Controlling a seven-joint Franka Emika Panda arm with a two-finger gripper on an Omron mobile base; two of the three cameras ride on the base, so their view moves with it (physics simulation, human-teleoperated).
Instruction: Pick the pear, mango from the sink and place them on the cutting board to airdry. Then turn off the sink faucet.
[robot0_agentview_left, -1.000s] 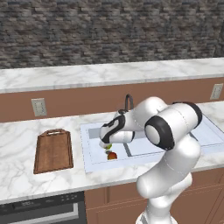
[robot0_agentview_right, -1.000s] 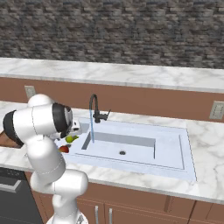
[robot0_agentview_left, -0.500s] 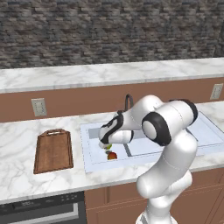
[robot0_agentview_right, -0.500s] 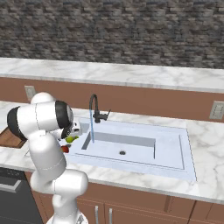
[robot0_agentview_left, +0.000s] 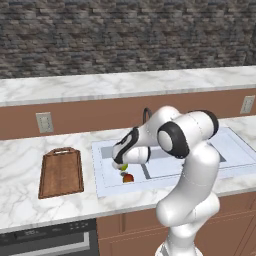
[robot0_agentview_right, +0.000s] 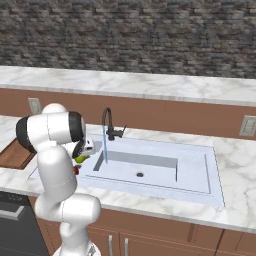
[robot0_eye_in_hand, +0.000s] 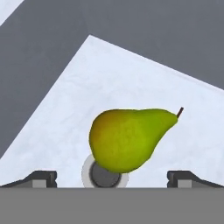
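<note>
Left base view: a marble counter under a dark stone wall; the cutting board lies at nine o'clock of the white sink. The gripper hangs over the left basin – the pear at its tips, the mango just below.

Right base view: water falls from the sink faucet.

Hand view: fingertips spread wide apart, either side of the pear, grip unclear – drain at six o'clock.

Pear: yellow-green, orange blush at the fat end, tapered end with a short brown stem; lies on its side over a round drain in the sink's left basin.

Mango: small, red-orange; in the same basin, just beside the pear.

Sink: wide, white, double basin with divider, set in the counter.

Cutting board: brown wood, loop handle at the far end; flat on the counter left of the sink.

Sink faucet: black gooseneck (water running).
</note>
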